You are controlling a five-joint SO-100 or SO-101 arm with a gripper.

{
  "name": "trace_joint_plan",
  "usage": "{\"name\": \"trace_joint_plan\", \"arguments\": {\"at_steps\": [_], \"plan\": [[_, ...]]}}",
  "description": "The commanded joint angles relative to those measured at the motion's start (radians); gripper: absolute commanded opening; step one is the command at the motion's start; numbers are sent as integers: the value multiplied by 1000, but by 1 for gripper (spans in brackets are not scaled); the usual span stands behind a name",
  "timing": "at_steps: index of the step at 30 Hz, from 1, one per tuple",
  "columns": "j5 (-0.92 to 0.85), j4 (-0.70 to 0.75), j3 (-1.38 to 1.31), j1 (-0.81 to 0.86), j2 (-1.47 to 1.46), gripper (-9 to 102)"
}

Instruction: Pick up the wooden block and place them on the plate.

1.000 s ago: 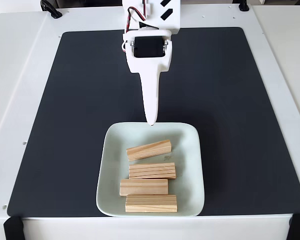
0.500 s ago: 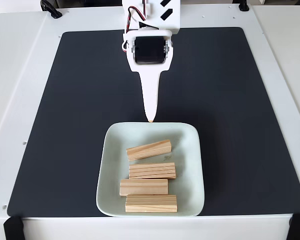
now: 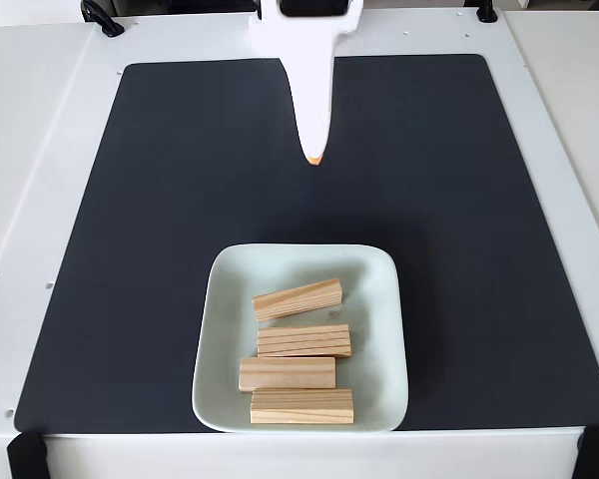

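Wooden blocks: four, all lying flat inside the plate (image 3: 220, 299), none left on the mat. Counted top to bottom in the fixed view: first block (image 3: 298, 299) tilted, its right end higher; second block (image 3: 304, 341) just below it, roughly level, grain lines showing on top; third block (image 3: 288, 373) sits slightly further left; fourth block (image 3: 301, 406) nearest the plate's front edge. The second, third and fourth are stacked close in a column, edges touching or nearly so; the first is a little apart from the second on its left end.

One plate, pale mint green, square with rounded corners, resting on the black mat (image 3: 130, 220) near the mat's front edge, about centred left to right.

One mat, on one white desk (image 3: 30, 150).

One gripper (image 3: 314, 158), white, pointing down from the top edge of the view, well apart from the plate and over bare mat. It holds nothing. The fingers look pressed together into a single tapered tip with an orange-tinted end.

Black clamps show at the desk's front corners, two counted, left one (image 3: 27, 455) and right one (image 3: 597, 453).
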Motion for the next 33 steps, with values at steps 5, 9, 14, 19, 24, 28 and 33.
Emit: {"name": "trace_joint_plan", "arguments": {"at_steps": [5,9,14,19,24,28,33], "plan": [[-2,8,74,-12,239,-1],[-6,-2,175,-11,351,-1],[-6,-3,342,2,518,-1],[-5,-26,522,2,715,-1],[-6,-235,793,15,953,0],[-8,-437,1055,44,1177,0],[-8,-649,1356,80,1454,0]]}}
